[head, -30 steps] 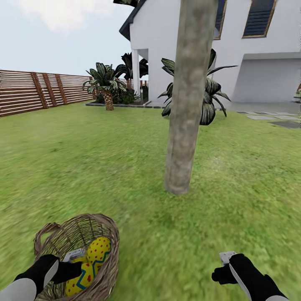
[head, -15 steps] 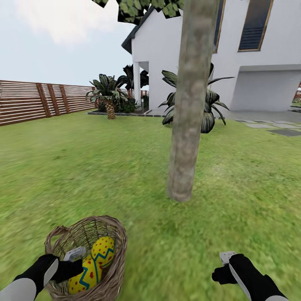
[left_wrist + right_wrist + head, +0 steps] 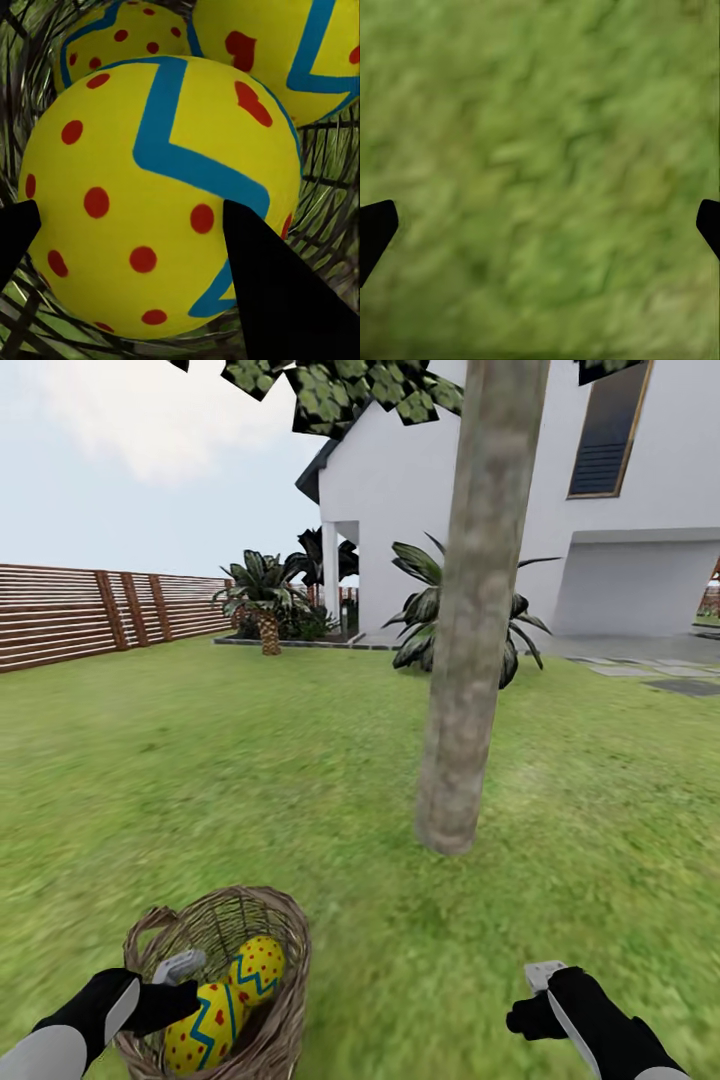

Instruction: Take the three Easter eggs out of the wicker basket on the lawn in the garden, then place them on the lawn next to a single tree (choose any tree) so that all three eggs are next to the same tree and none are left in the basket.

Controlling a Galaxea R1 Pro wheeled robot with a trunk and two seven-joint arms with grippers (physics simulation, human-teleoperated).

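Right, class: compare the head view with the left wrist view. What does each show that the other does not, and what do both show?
Head view alone: the tree trunk rising from the lawn, the white house, the wooden fence, palms, and the right gripper low over the grass.

Left wrist view alone: a third egg behind the nearest one, and the dots and zigzag up close.

Both: the left gripper at the wicker basket, and in the basket a yellow egg, with another egg beside it.
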